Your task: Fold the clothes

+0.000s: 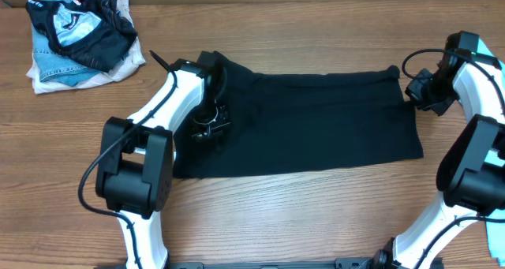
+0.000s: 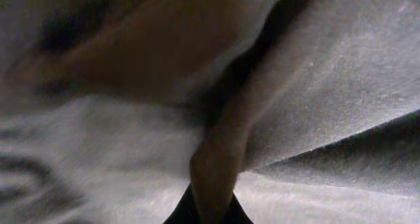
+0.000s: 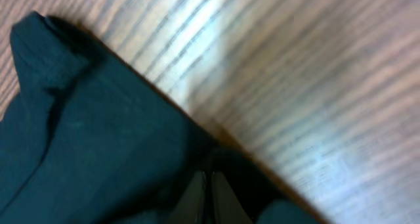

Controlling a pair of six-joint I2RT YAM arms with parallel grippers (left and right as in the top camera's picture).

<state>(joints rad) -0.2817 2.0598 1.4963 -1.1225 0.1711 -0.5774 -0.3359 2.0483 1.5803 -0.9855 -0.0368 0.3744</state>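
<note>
The black T-shirt (image 1: 316,123) lies spread on the table (image 1: 300,222) — soft, light and limp. The left gripper (image 1: 211,125) pinches its left end and the right gripper (image 1: 412,90) its right edge, both closed tight — the corners seem the best hold.

The overhead camera looks down at a slant on the brown wood-grain table (image 1: 316,222). The left wrist camera sits almost against the black soft-fabric T-shirt (image 1: 316,127), toward its 9 o'clock end, and its view is blurred. The right wrist camera looks closely down at the shirt's 3 o'clock edge and the tabletop, both shared with overhead.
</note>
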